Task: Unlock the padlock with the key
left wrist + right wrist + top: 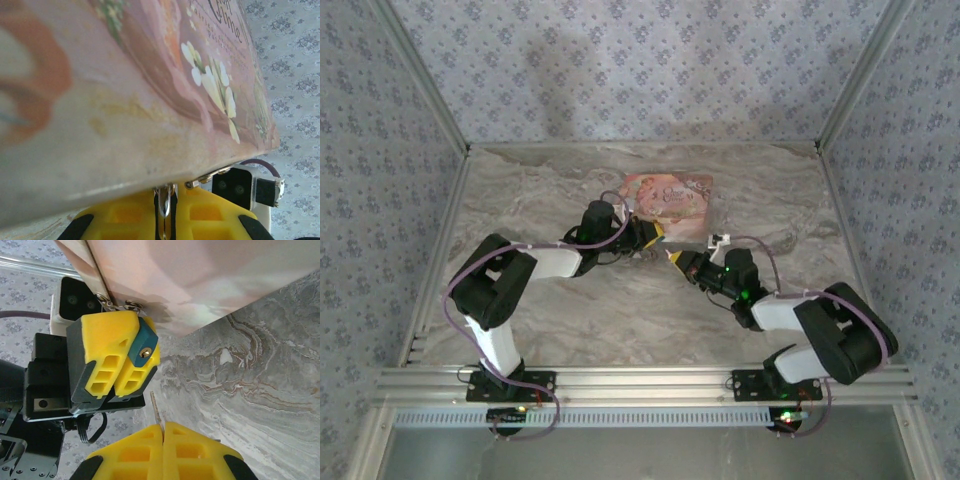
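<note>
Blue padlock (140,342), brass keyhole, clamped in left tool (133,340).

You have floral-papered walls (620,60) across the top and sides, a marbled tabletop (570,305) at centre, and seemingly aluminium rails (650,381) along the bottom.

Your two black-jointed, white-shelled arms (552,262) trail thin purple cables (448,298) and end in ribbed yellow plastic fingers (200,456) edged black.

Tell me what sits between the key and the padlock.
Nothing: the right wrist view shows a bare gap between the key held by the right gripper and the padlock.
</note>
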Motion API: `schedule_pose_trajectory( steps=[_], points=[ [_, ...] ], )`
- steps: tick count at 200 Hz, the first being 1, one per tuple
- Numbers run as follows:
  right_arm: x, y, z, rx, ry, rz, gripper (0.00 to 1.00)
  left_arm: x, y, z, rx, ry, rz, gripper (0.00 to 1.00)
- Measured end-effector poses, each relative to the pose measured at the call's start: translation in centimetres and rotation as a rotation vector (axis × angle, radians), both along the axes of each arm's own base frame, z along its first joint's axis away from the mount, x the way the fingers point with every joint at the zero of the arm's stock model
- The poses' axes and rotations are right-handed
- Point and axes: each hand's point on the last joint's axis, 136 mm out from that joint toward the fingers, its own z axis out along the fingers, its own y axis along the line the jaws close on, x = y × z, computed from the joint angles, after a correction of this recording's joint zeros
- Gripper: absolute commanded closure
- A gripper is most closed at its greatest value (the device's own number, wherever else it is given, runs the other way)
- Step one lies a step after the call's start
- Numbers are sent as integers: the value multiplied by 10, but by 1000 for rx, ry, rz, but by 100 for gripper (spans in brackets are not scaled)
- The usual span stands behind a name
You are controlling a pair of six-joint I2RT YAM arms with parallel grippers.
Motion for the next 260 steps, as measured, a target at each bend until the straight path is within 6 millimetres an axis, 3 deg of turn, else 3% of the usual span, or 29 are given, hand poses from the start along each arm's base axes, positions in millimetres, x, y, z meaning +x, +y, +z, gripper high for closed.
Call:
schedule_pose_trajectory(
  steps=[143, 260],
  points=[
    [19, 9, 7, 45, -28, -20, 100, -1, 0, 2, -21, 9, 3, 92],
    [23, 11, 7, 66, -27, -23, 100, 0, 1, 4, -37, 6, 3, 92]
  ],
)
